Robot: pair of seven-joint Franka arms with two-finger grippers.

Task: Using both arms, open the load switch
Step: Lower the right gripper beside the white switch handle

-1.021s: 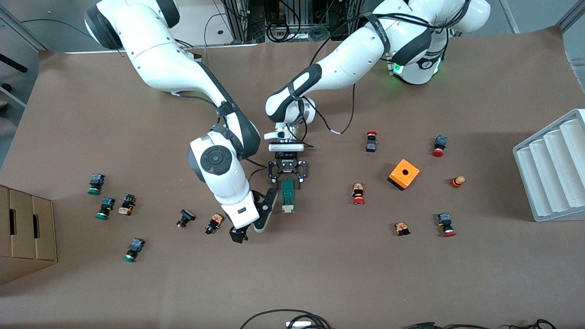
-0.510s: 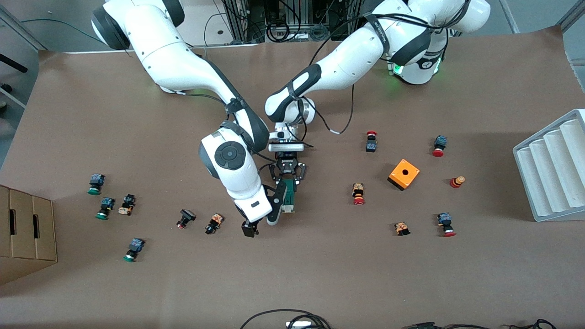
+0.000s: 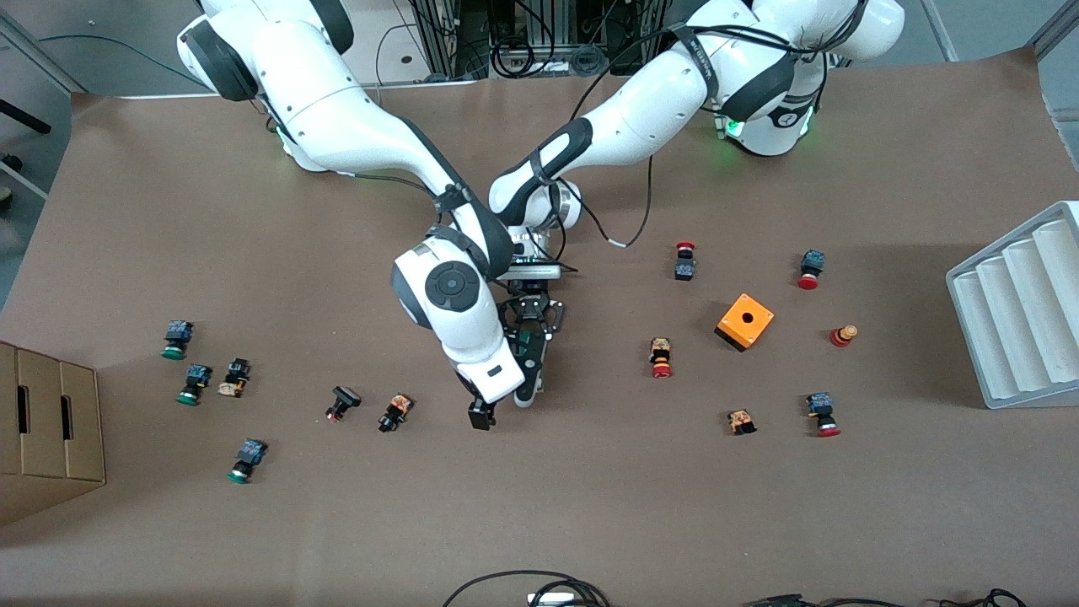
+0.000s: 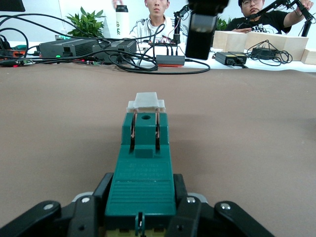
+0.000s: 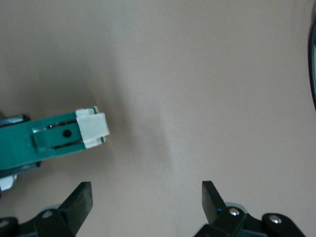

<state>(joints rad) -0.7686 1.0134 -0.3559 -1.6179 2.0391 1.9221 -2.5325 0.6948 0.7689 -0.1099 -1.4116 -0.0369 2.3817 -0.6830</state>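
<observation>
The table (image 3: 590,506) is covered with brown paper, and both arms reach to its middle. The right arm (image 3: 371,143) comes from the base at the top of the front view; compared with one second ago its elbow and wrist have shifted toward the left arm's end of the table, so that its white wrist now covers most of the load switch in that view. The left arm (image 3: 641,126) has not changed its pose.

At the left arm's end of the table stands a grey ribbed tray (image 3: 1020,303), at the right arm's end a cardboard box (image 3: 50,430) — neither has moved. The orange box (image 3: 745,321) with a hole and the small red-capped and green-capped buttons lie where they were before.

The left gripper (image 3: 528,327) is clamped on the load switch (image 4: 143,168), which lies flat on the paper in the middle of the table; one second ago its fingers stood wider, on both sides of the green body. The white piece (image 4: 146,101) is at the free end, away from this gripper.

The right gripper (image 5: 147,197) hovers over the paper just beside that white end with its fingers (image 5: 79,200) spread wide — it holds nothing.
</observation>
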